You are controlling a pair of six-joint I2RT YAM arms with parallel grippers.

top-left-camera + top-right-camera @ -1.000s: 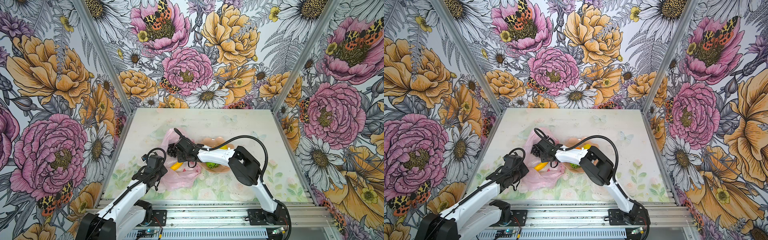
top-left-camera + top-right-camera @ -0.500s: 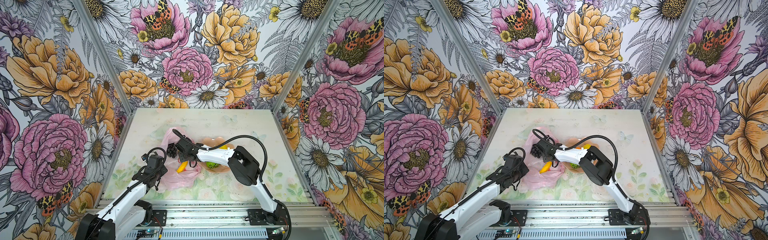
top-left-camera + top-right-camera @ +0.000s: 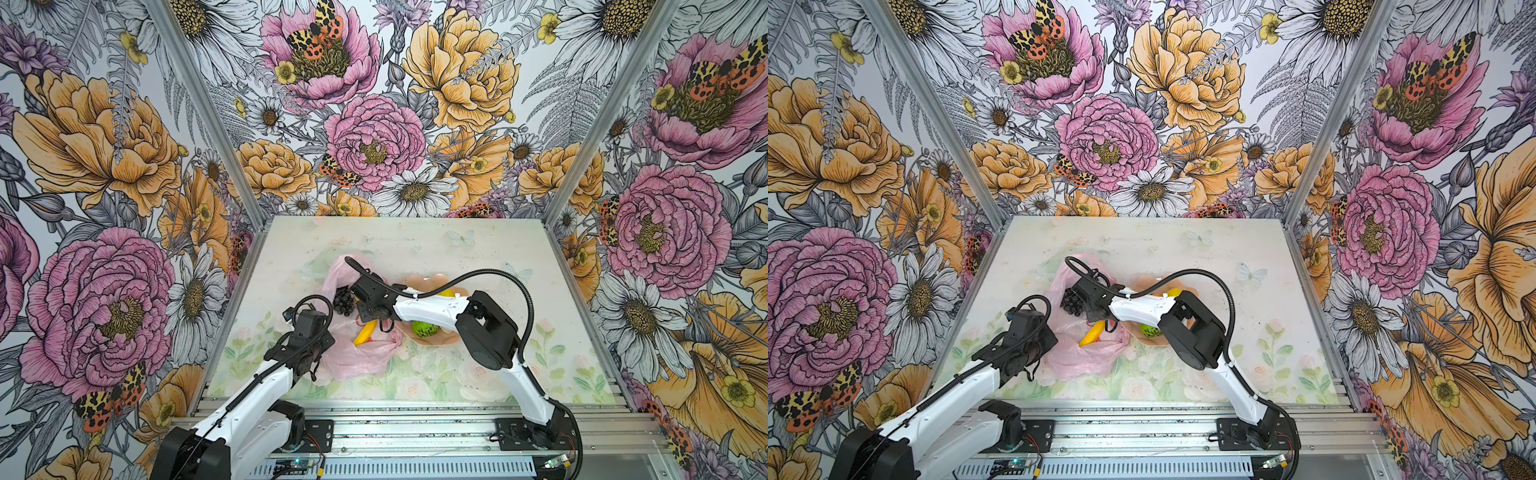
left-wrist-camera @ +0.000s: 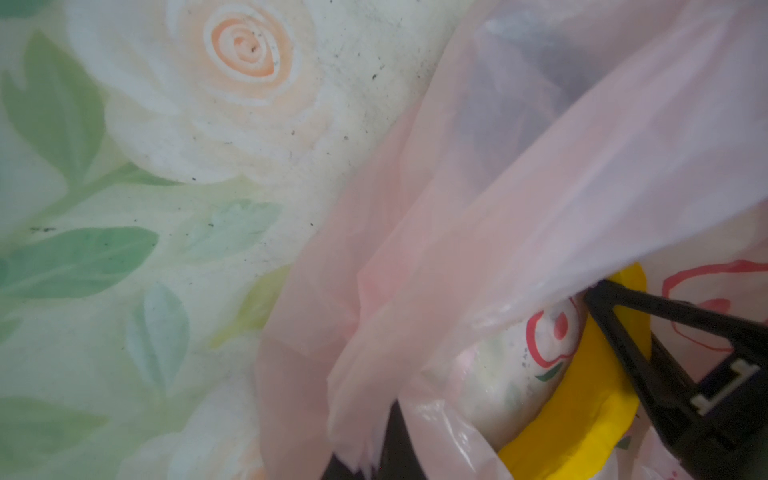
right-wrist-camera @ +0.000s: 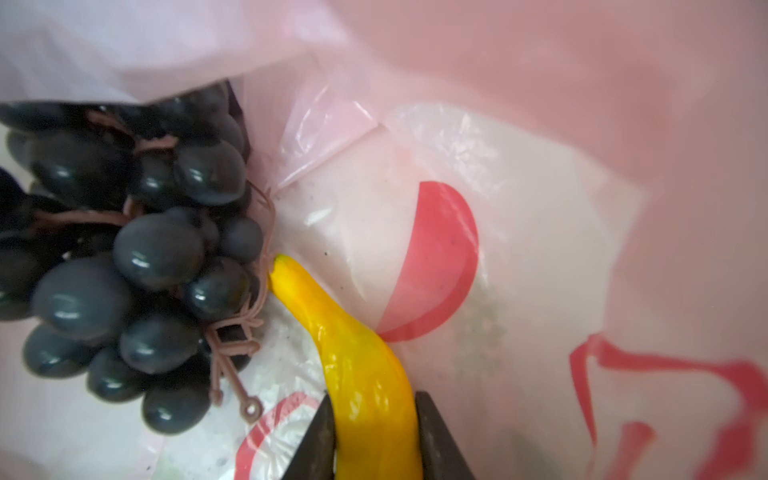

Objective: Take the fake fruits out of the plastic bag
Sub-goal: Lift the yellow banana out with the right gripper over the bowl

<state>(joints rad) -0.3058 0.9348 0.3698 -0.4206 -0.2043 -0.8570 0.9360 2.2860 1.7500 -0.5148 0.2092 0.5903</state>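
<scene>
The pink plastic bag [image 3: 361, 357] [image 3: 1084, 357] lies crumpled at the middle of the table, its mouth held up. My left gripper [image 4: 395, 453] is shut on a fold of the bag's film at its near-left edge. My right gripper [image 5: 374, 440] reaches into the bag, shut on the yellow banana [image 5: 357, 353] [image 3: 365, 332] [image 3: 1092, 333], one finger on each side. The dark grape bunch [image 5: 124, 266] [image 3: 344, 302] [image 3: 1071, 303] lies inside the bag, touching the banana's tip. In the left wrist view, the banana [image 4: 582, 399] shows under the bag's edge.
A peach-pink scalloped bowl [image 3: 424, 279] [image 3: 1148, 280] stands just right of the bag, under my right arm. It holds a bumpy lime-green ball [image 3: 424, 329] [image 3: 1150, 331] and a yellow lemon [image 3: 446, 293] [image 3: 1174, 292]. Flowered walls close in three sides.
My right gripper's jaws have closed onto the banana, which has swung from lying nearer the arm's line to pointing more across it. The left arm and the bag hold still.
</scene>
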